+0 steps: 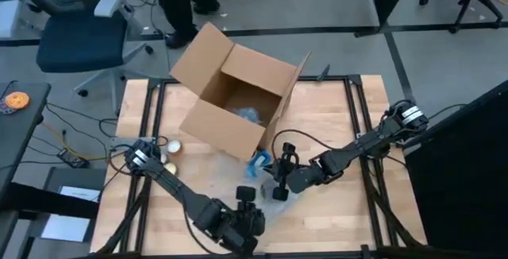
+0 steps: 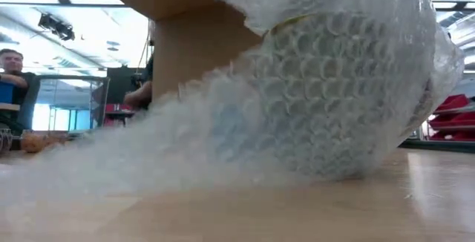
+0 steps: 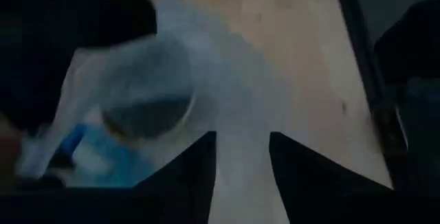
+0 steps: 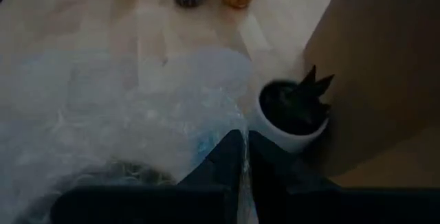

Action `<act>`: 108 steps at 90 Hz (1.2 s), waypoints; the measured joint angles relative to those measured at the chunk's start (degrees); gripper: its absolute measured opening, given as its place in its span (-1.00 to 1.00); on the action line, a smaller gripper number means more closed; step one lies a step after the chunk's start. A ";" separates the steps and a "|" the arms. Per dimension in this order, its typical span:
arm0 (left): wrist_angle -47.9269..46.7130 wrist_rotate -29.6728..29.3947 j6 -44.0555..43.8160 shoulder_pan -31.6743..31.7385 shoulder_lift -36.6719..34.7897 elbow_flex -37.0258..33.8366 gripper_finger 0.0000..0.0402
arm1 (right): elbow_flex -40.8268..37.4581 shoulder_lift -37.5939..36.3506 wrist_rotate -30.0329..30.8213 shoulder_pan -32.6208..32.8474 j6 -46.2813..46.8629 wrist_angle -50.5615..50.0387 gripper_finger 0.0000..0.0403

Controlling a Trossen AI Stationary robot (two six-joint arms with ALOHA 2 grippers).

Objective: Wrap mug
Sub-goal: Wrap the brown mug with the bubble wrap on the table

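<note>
Bubble wrap (image 4: 137,121) pinched in right tool (image 4: 242,157), left tool (image 3: 240,162) apart, plant pot (image 4: 292,117) only in right wrist view.

Mug (image 2: 349,86) blurred behind bubble wrap (image 2: 185,145)

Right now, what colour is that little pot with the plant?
White pot, holding a dark spiky plant; right wrist view shows it best.

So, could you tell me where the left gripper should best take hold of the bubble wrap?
Probably its loose flat edge, from the table's near side. The bubble wrap spreads flat on the wood toward the left gripper, while its bulged part already covers the mug.
</note>
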 joint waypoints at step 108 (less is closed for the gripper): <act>20.10 -8.99 -7.35 8.03 -0.48 -17.81 -0.40 | 11.63 -4.43 -9.63 2.99 -4.40 -10.79 -0.57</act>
